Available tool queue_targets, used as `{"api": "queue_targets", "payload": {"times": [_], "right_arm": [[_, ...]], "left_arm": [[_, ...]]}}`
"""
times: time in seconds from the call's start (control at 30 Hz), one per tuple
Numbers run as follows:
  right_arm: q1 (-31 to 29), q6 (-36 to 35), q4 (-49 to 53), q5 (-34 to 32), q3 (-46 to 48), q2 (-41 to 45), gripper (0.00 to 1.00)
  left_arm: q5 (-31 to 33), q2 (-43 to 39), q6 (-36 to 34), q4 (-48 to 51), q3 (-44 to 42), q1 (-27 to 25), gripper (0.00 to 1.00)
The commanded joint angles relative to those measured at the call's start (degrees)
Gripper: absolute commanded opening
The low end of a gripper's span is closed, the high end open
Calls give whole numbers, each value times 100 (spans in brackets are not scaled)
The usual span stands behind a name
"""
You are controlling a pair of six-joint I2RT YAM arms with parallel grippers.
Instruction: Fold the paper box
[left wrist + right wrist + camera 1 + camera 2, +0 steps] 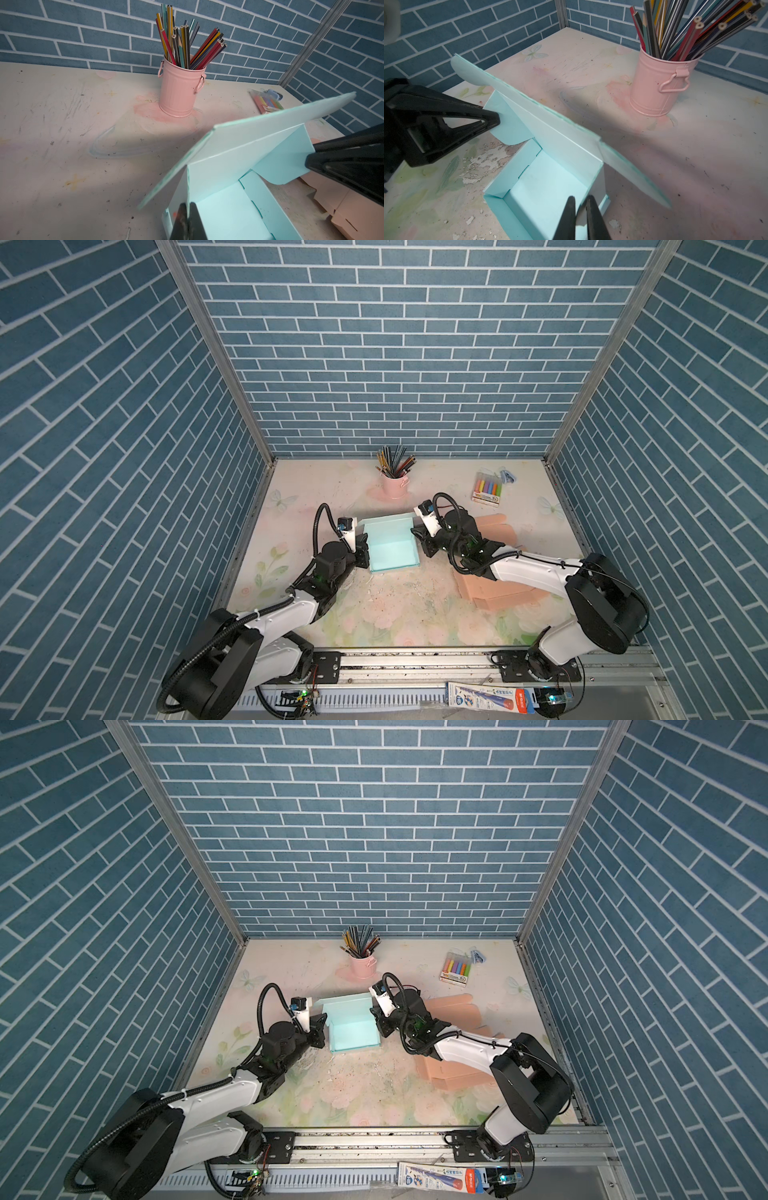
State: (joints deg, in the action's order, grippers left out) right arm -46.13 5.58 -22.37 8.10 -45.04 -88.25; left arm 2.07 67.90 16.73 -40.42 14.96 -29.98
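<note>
The light blue paper box (pixel 390 549) (pixel 353 1033) sits mid-table with its walls up and its lid raised and tilted back at the far side. My left gripper (pixel 365 548) (pixel 322 1029) (pixel 188 204) is shut on the top edge of the box's left wall (pixel 188 187). My right gripper (pixel 417 540) (pixel 377 1020) (pixel 580 199) straddles the right wall (pixel 599 182). Its fingers stand narrowly apart, with a gap showing beside the wall's edge. A rounded lid flap (pixel 508 128) hangs at the far left corner, close to the left gripper's side.
A pink bucket of pencils (pixel 394 485) stands behind the box. A marker pack (pixel 488 489) lies at the back right. Flat pink cardboard blanks (pixel 494 591) lie under the right arm. A packaged item (pixel 490 695) rests on the front rail.
</note>
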Motion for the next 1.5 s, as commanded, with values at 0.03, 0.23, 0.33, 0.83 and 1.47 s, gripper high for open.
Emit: {"api": "queue_targets", "payload": {"times": [0.03, 0.23, 0.33, 0.83, 1.47], "right_arm": [[-209, -3, -234, -110, 194, 51, 13], [-424, 5, -284, -477, 302, 78, 13], [-478, 44, -370, -572, 415, 123, 13], [-608, 214, -574, -978, 911, 436, 13], [-679, 664, -239, -1429, 1491, 1011, 29]], "left_arm": [[66, 247, -135, -957, -170, -200, 5], [441, 694, -142, -1148, -107, -453, 5], [662, 784, -118, -1231, -165, -633, 5], [1276, 989, -24, -1334, -511, -1289, 5], [1871, 830, -117, -1259, -836, -1703, 5]]}}
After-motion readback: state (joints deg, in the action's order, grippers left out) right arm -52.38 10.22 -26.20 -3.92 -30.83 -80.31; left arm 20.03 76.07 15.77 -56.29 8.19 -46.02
